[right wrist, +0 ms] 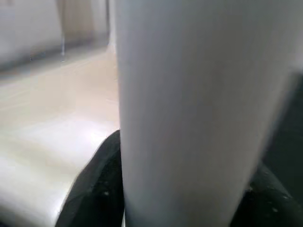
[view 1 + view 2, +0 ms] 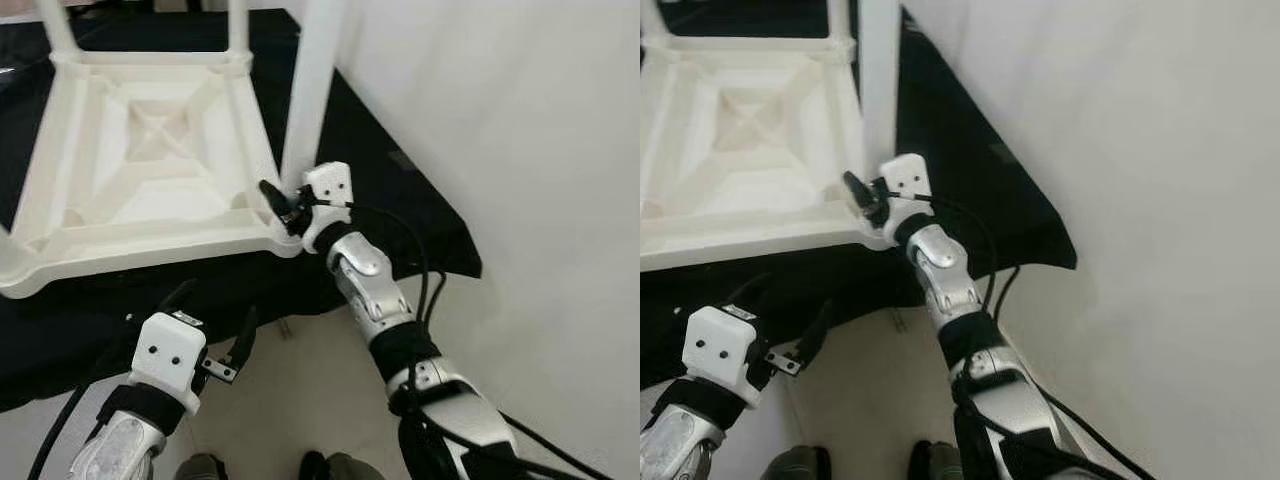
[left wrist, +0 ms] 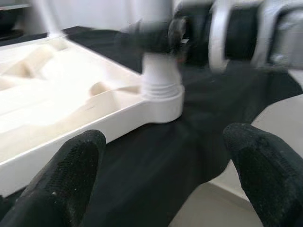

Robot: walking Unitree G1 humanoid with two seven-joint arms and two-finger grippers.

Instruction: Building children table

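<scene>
Table leg (image 2: 312, 90) gripped by right hand (image 2: 290, 205)

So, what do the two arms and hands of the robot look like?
Both arms are silver metal with black bands and loose black cables. The left hand and right hand each have a white boxy housing and two long black fingers; small dark dots mark the left housing.

A black cloth (image 2: 400, 190) covers the work table beside a white wall (image 2: 540, 150).
</scene>
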